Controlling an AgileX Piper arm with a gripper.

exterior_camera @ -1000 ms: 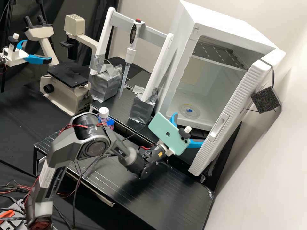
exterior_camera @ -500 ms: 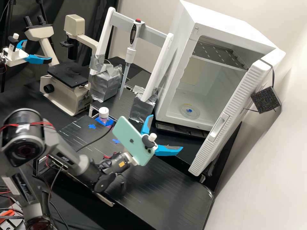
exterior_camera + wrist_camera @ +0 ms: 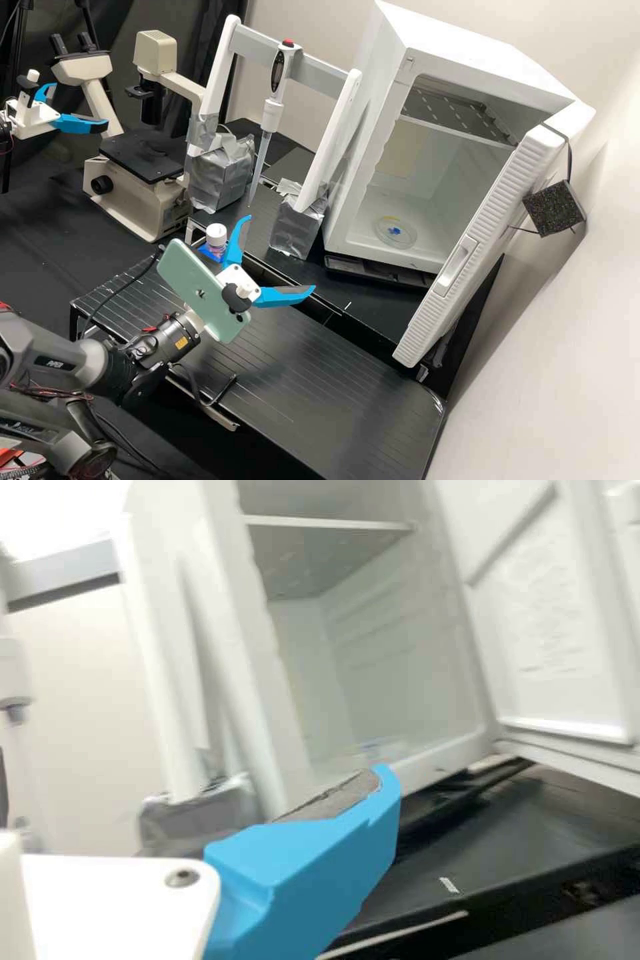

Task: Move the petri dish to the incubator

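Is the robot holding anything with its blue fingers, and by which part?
Nothing is held: the gripper is open and empty. The petri dish sits inside the incubator.

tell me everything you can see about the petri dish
The petri dish is round, shallow and see-through, perhaps plastic or glass, with a blue patch near its middle and yellow at its rim. It lies flat on the floor of the white incubator, untouched by the gripper. Whether it is lidded, I cannot tell.
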